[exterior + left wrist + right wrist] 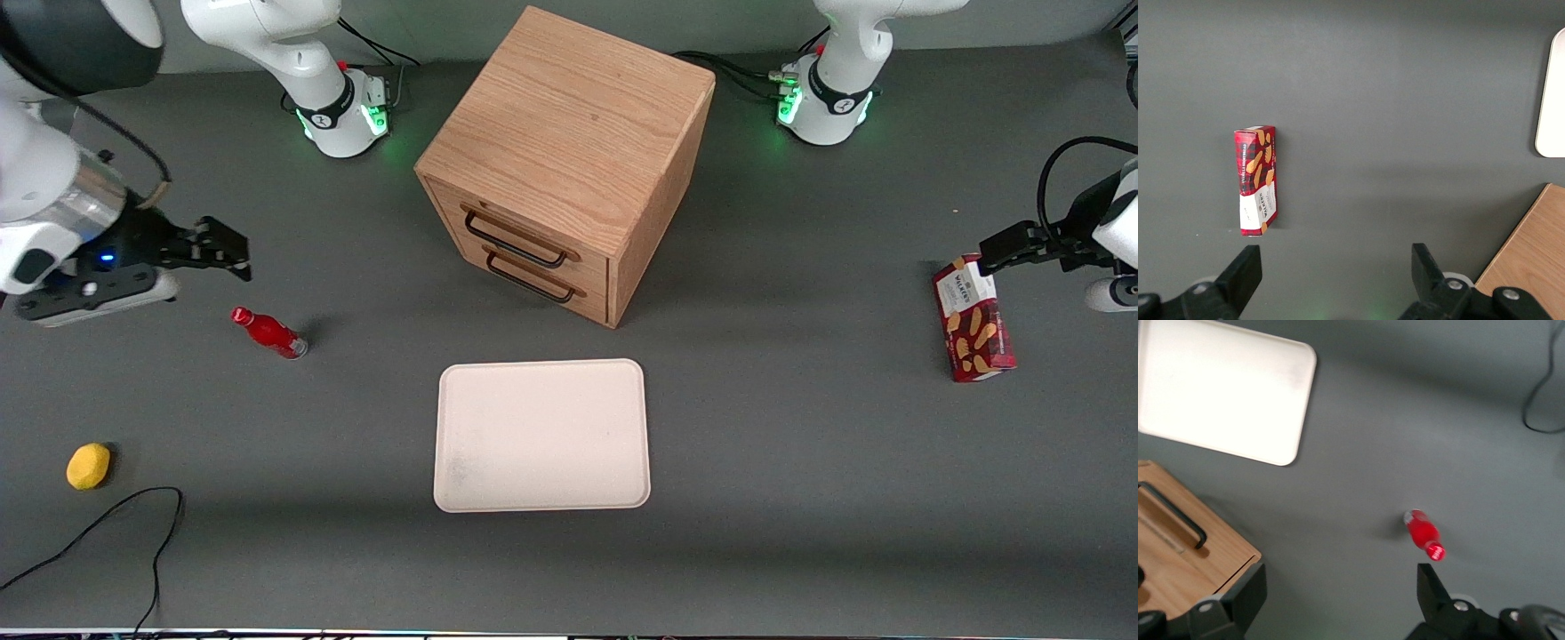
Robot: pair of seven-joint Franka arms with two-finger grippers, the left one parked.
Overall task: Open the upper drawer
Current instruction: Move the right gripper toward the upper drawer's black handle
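The oak cube cabinet (569,124) stands at the middle of the table. Its upper drawer (533,233) is shut flush, with its thin black bar handle (514,240) just above the lower drawer's twin handle (531,278). My right gripper (222,251) hovers above the table toward the working arm's end, well apart from the cabinet, fingers open and empty. In the right wrist view the gripper (1338,593) is spread over bare table, with a corner of the cabinet (1198,560) and one black handle (1175,513) beside it; I cannot tell which drawer's.
A red bottle (269,332) stands upright just nearer the front camera than the gripper, also in the right wrist view (1425,535). A white tray (540,436) lies in front of the drawers. A yellow ball (88,466), a black cable (116,533), a red cookie box (973,320).
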